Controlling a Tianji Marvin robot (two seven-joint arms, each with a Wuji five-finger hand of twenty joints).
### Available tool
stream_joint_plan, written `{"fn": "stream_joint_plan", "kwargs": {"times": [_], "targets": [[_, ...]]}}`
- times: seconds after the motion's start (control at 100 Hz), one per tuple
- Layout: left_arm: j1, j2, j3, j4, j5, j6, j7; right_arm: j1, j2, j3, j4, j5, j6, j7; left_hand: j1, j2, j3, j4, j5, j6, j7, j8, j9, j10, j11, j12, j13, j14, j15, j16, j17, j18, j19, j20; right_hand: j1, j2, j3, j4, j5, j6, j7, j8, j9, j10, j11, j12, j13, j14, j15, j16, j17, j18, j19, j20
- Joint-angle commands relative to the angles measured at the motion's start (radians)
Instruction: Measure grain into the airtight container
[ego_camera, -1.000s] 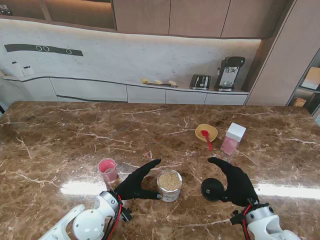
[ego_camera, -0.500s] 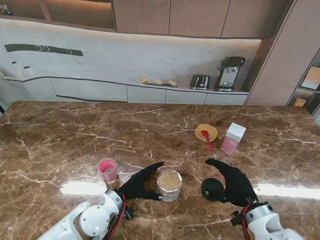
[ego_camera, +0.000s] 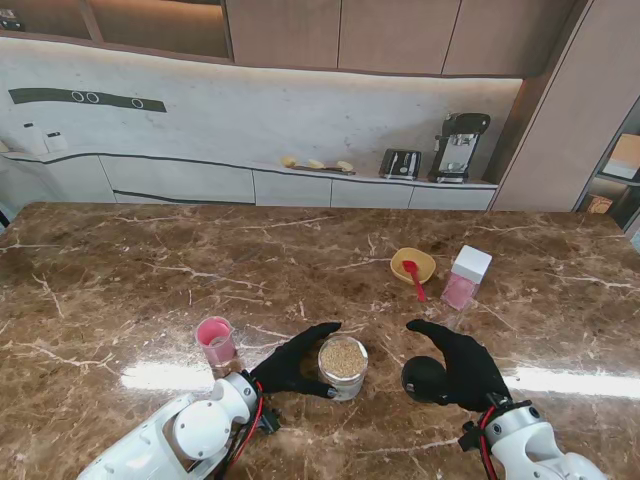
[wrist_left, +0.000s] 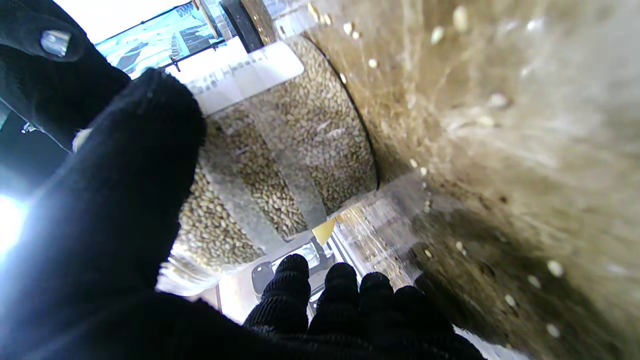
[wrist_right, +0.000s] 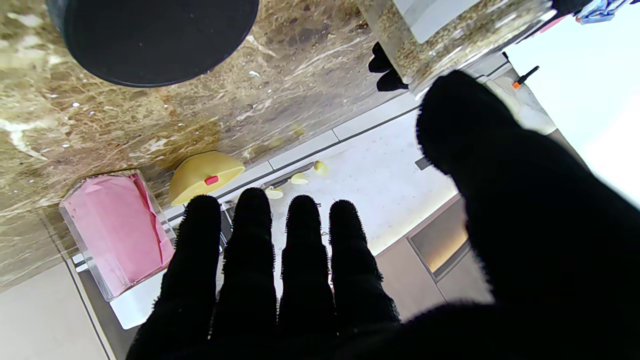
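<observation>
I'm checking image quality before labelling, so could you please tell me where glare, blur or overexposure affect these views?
Stand view: sharp, with bright glare streaks on the table beside both arms. Left wrist view: the marble is blurred and the near left hand is out of focus, though the grain jar is crisp. Right wrist view: the window corner is blown out white; the black lid and pink container stay clear.

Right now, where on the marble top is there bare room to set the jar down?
Bare marble runs far left of the pink cup and along the far edge beyond the yellow bowl. It is crowded nearest me: left hand at the grain jar, right hand beside the black lid.
</observation>
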Motion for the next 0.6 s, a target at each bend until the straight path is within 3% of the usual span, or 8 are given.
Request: {"fn": "stream_joint_plan", "kwargs": {"times": [0.0, 0.23, 0.4, 0.45, 0.59], "targets": [[0.006, -0.005, 0.015, 0.031, -0.006, 0.008, -0.021, -0.005, 0.002, -0.001, 0.002, 0.000, 0.011, 0.020, -0.003, -0.020, 0.010, -0.006, -0.036, -0.051, 0.007, 0.021, -0.031, -0.020, -0.033, 0.018, -0.004, 0.101, -0.026, -0.027, 0.040, 0.103, 0.037, 0.050, -0.026, 0.006, -0.014, 0.024, 0.008, 0.000, 0.004, -0.008, 0.006, -0.007, 0.012, 0.013, 0.014, -0.002, 0.005, 0.006, -0.010, 0.002, 0.019, -0.020], [-0.020, -0.011, 0.046, 0.055, -0.031, 0.001, -0.039, -0.002, 0.004, -0.002, 0.002, -0.001, 0.020, 0.028, -0.001, -0.015, -0.003, -0.004, -0.038, -0.059, -0.007, 0.025, -0.033, -0.010, -0.049, 0.009, -0.009, 0.118, -0.045, -0.082, 0.047, 0.118, -0.019, 0.006, -0.026, 0.006, -0.015, 0.024, 0.010, -0.002, 0.005, -0.008, 0.008, -0.009, 0.014, 0.014, 0.015, -0.003, 0.005, 0.007, -0.010, 0.002, 0.020, -0.021], [-0.031, -0.020, 0.065, 0.068, -0.041, 0.009, -0.032, 0.000, 0.005, -0.005, 0.003, -0.006, 0.028, 0.035, -0.001, -0.002, -0.028, 0.000, -0.037, -0.071, -0.009, 0.015, -0.037, 0.007, -0.055, -0.022, -0.017, 0.164, -0.052, -0.134, 0.049, 0.179, -0.067, -0.069, -0.026, 0.008, -0.015, 0.024, 0.014, -0.003, 0.007, -0.009, 0.006, -0.011, 0.010, 0.013, 0.012, -0.005, 0.002, 0.005, -0.010, 0.000, 0.019, -0.023], [-0.032, -0.024, 0.070, 0.073, -0.041, 0.013, -0.023, 0.001, 0.007, -0.004, 0.002, -0.007, 0.031, 0.043, -0.006, 0.006, -0.033, 0.000, -0.037, -0.095, -0.006, 0.018, -0.039, 0.006, -0.056, -0.027, -0.020, 0.180, -0.052, -0.138, 0.047, 0.217, -0.064, -0.072, -0.026, 0.009, -0.016, 0.024, 0.015, -0.002, 0.007, -0.009, 0.006, -0.012, 0.005, 0.009, 0.009, -0.005, -0.003, 0.002, -0.014, 0.000, 0.016, -0.025], [-0.038, -0.034, 0.081, 0.086, -0.046, 0.023, -0.008, -0.002, 0.012, -0.005, -0.005, -0.031, 0.053, 0.061, 0.009, 0.025, -0.061, 0.009, -0.041, -0.130, 0.028, 0.084, -0.041, 0.008, -0.060, -0.060, -0.024, 0.187, -0.058, -0.180, 0.035, 0.240, -0.038, -0.057, -0.030, 0.014, -0.022, 0.023, 0.014, -0.004, 0.007, -0.009, 0.004, -0.011, 0.000, 0.005, -0.007, -0.002, -0.012, -0.004, -0.027, 0.001, 0.007, -0.028]]}}
